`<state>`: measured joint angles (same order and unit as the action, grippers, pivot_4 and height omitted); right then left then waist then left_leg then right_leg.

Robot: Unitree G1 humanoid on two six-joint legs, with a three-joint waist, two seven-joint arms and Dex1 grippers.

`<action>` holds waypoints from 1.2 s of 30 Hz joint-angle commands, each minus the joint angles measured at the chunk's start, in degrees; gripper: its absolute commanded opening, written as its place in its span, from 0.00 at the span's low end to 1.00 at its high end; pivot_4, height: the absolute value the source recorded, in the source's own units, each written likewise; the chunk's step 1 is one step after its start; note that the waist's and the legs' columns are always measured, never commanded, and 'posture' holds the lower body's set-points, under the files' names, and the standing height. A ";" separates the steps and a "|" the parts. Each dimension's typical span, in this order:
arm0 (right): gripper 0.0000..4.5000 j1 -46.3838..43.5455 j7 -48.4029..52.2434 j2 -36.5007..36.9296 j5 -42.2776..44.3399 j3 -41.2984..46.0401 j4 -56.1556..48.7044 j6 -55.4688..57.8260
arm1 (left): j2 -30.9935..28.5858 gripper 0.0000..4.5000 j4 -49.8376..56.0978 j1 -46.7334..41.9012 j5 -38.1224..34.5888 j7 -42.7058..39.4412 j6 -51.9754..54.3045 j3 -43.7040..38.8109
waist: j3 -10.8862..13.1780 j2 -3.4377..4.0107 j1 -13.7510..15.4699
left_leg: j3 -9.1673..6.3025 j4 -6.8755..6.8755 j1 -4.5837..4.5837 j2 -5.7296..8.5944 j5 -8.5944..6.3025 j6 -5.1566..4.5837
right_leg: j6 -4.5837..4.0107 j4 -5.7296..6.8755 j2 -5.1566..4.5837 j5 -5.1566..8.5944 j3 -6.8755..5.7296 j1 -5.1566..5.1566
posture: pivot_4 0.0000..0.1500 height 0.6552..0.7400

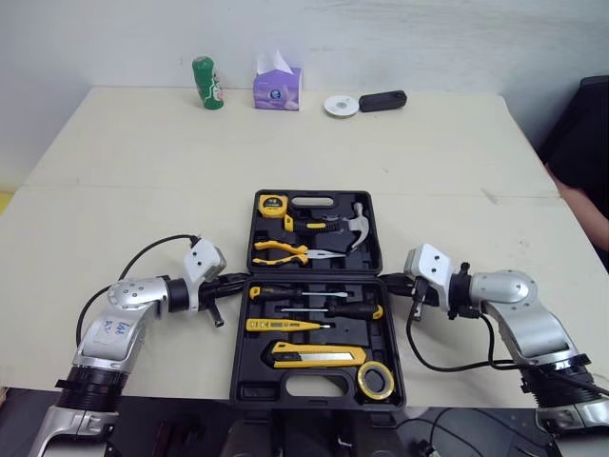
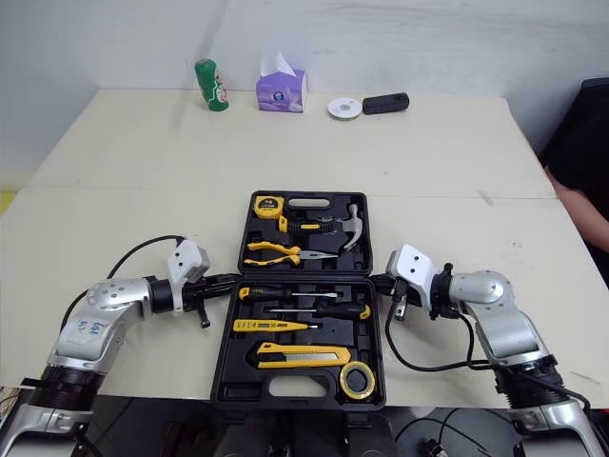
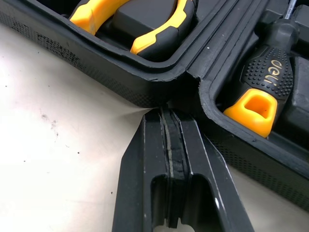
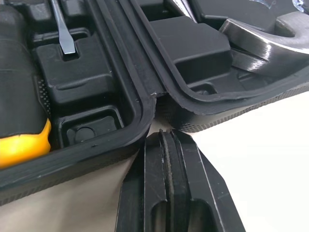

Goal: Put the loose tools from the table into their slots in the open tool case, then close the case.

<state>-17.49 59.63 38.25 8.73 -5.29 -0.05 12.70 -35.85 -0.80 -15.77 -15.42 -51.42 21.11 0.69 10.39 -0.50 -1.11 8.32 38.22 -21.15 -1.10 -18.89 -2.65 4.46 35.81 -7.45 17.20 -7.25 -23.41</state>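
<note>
1. We've got a pale beige table point(image 1: 143, 162) pushed up against a white wall point(image 1: 428, 38). Along the far edge sit a green can point(image 1: 207, 83), a purple tissue box point(image 1: 277, 88), a white disc point(image 1: 341, 105) and a small black gadget point(image 1: 383, 100) that we can't identify.
2. The tool case point(image 1: 249, 392) lies wide open and flat in the middle of the table, close to the robot.
3. The far half holds the tape measure point(image 1: 273, 205), the hammer point(image 1: 358, 225) and the pliers point(image 1: 279, 251), all sitting in their slots.
4. The near half has the screwdrivers point(image 1: 295, 293), a yellow tester pen point(image 1: 285, 325), the utility knife point(image 1: 319, 357) and a yellow tape roll point(image 1: 376, 380) in the near right corner.
5. The left gripper point(image 3: 169, 113) has its fingers pressed flat together with nothing between them. The tips sit right at the case's left side, at the notch where the two halves meet.
6. The right gripper point(image 4: 166, 135) is the mirror image: closed up, empty, tips at the hinge notch on the case's right side. We can't tell whether either one actually touches the plastic.
7. A person's arm point(image 1: 580, 205) pokes in at the right edge, past the table.
</note>
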 commanded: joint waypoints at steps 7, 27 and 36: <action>0.00 2.30 -0.31 1.75 -0.65 -0.07 -1.16 0.00 | -1.06 0.01 -4.08 -2.14 1.99 1.00 -2.14 -1.33 | 0.00 0.00 0.41 | 0.00 0.00 0.02 0.00 0.01 0.02 | 0.00 0.02 0.00 0.00 0.01 -0.01 | 1.00 1.00; 0.99 19.43 -15.06 7.60 3.62 24.29 -10.75 4.55 | -9.76 1.00 -3.92 3.90 -9.19 6.77 7.16 -25.20 | 0.00 -0.01 0.64 | 0.05 -0.11 -0.01 0.02 -0.08 0.07 | 0.02 -0.08 -0.07 -0.01 0.04 -0.07 | 1.00 1.00; 0.99 1.30 -20.72 4.47 16.84 19.75 -14.73 38.41 | -11.08 1.00 3.54 -10.55 -15.05 11.36 34.09 -16.73 | 0.03 -0.09 1.08 | -0.03 -0.05 -0.09 0.02 -0.02 0.11 | 0.01 0.03 -0.05 -0.01 0.04 -0.14 | 1.00 1.00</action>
<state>-14.88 40.89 43.65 22.87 14.37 -13.59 44.71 -45.61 0.05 -25.54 -28.76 -39.50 51.07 -17.82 10.42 -0.59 -0.03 8.28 38.13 -21.24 -1.07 -18.91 -2.55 4.47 35.86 -7.50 17.19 -7.21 -23.55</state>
